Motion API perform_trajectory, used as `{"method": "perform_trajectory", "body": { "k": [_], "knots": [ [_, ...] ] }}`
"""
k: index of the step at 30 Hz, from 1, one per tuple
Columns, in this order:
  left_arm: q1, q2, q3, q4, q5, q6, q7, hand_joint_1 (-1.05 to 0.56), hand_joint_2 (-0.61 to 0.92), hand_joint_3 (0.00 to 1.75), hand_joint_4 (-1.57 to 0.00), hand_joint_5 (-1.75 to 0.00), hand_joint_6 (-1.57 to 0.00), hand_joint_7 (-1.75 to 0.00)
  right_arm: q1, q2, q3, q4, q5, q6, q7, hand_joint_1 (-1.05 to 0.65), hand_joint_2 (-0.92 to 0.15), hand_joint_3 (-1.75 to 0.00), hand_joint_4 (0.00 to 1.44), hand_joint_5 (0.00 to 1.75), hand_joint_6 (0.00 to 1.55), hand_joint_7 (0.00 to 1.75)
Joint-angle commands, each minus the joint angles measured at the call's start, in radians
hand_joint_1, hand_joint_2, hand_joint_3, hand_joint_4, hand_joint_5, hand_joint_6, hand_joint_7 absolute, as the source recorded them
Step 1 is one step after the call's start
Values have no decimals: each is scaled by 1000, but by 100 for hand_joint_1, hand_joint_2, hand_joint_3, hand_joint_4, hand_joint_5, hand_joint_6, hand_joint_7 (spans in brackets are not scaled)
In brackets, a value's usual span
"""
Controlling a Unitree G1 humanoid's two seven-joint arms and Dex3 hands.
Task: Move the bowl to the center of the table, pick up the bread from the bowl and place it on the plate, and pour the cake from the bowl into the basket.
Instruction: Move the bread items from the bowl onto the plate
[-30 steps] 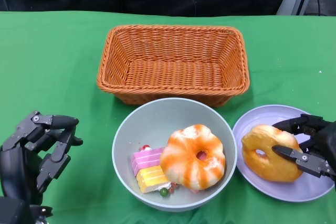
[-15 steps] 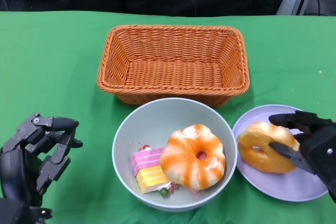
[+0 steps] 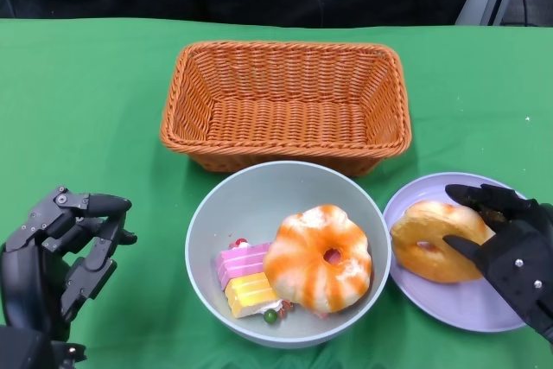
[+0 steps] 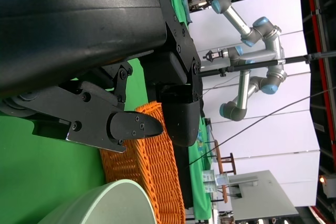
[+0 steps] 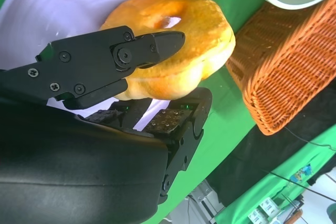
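Right hand [image 3: 510,244] releases bread [image 3: 429,241] on plate [image 3: 449,300]; left hand [image 3: 60,252] empty

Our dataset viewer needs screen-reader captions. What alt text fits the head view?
The robot's right hand releases a golden ring-shaped bread on a lavender plate; a grey bowl holding an orange-white bread and cake pieces sits before an orange basket.

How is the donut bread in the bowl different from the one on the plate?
The bread in the bowl is streaked orange and white; the bread on the plate is plain golden. The bowl one lies free beside the cake pieces, while the right hand releases the plate one. The bowl one looks fatter, with a smaller hole. Both are ring shaped.
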Motion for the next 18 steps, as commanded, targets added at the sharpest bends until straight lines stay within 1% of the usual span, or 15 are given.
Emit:
{"method": "perform_trajectory", "body": {
  "k": [1, 4, 6, 9, 11, 15, 18],
  "knots": [
    [5, 14, 11, -3, -9, -4, -4, -7, 92, 32, -79, -137, -87, -95, 14, -16, 2, -13, -12, 9, -4, -31, -92, -10, 42, 15, 61, 0],
    [8, 15, 11, -7, 4, -1, 7, -8, 92, 31, -80, -137, -87, -95, 18, -16, 6, -1, -24, -23, -22, -33, -92, -9, 38, 11, 52, 0],
    [8, 13, 11, -9, -3, 0, 2, -7, 92, 31, -79, -137, -87, -95, 21, -13, 5, -1, -25, -39, -31, -34, -92, -8, 33, 7, 43, 0],
    [8, 14, 11, -6, 2, -5, 3, -7, 92, 31, -79, -137, -87, -95, 28, -18, 12, -4, -43, -66, -48, -38, -92, -8, 23, 2, 26, 0],
    [10, 14, 10, -10, 3, -4, 3, -7, 92, 31, -79, -138, -87, -95, 31, -22, 15, -8, -50, -79, -49, -39, -92, -8, 18, 0, 19, 0],
    [10, 16, 9, -9, 8, -7, 4, -8, 92, 30, -79, -138, -87, -95, 34, -32, 19, -4, -61, -131, -61, -44, -92, -9, 9, 0, 11, 0],
    [10, 15, 8, -10, 4, -5, 0, -8, 92, 30, -78, -139, -86, -96, 35, -36, 20, 1, -66, -167, -69, -46, -92, -10, 6, 0, 9, 0]
  ]
}}
